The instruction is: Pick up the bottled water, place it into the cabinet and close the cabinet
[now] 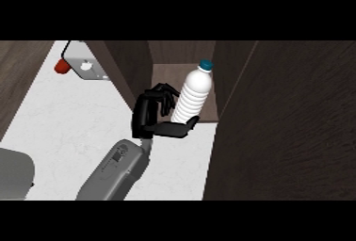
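Figure: the bottled water (192, 96) at the mouth of the cabinet (292, 127), seen from the head. The bottle stands tilted, its teal cap (206, 64) leaning deeper into the cabinet and its base nearest you, at the front edge of the cabinet's opening. Note the one hand (154, 115) in view: its fingers (165, 94) curl against the side of the bottle away from the cabinet's open door (278, 141), and its thumb (177, 128) hooks beneath the base, so the hand is clamped on the bottle's lower half. Which arm this is cannot be told with certainty; it enters left of the view's middle and is reported here as the left, with no other hand in view. Judge the bottle as a full, fairly heavy, ribbed plastic cylinder: likely slippery, slightly yielding if squeezed, and top-heavy when held low. You would do best to hold it around the mid-body, where the wall is straight, and to set it upright before letting go. Beside the cabinet, on the side away from the door, a white appliance (89, 66) with a red knob (61, 67) sits on the pale counter (76, 122).
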Controlling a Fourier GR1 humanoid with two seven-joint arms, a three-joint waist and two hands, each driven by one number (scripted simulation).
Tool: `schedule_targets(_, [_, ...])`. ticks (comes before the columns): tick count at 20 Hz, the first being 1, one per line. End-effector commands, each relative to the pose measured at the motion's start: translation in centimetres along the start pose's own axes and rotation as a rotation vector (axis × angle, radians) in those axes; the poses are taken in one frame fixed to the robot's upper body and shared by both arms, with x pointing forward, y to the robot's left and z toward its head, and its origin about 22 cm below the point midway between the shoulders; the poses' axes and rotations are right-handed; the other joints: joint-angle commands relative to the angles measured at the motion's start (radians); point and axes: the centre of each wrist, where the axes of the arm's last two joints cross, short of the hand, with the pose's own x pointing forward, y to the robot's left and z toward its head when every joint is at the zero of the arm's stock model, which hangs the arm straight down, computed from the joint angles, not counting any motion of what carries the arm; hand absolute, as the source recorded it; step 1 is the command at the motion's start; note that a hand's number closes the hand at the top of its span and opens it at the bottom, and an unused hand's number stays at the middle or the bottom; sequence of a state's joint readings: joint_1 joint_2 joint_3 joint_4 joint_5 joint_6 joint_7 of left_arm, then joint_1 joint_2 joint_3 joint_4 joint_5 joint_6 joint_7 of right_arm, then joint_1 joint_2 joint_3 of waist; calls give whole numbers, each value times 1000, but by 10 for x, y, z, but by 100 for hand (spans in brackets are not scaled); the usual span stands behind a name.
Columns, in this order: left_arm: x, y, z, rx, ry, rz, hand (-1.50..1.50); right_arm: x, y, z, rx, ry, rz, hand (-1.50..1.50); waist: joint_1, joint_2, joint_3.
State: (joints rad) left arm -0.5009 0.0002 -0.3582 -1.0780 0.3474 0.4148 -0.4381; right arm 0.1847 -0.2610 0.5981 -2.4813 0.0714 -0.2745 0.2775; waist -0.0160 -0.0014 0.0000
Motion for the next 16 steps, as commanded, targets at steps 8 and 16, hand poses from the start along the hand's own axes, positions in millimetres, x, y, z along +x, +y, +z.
schedule_targets(8, [4, -21, -37, 74, 105, -31, 150, 12, -14, 13, -18, -48, 43, -150, -7, 3, 0])
schedule_targets(16, [-11, -9, -59, 196, 110, -108, 150, 6, -15, 22, -20, -19, 3, -150, -20, 5, 0])
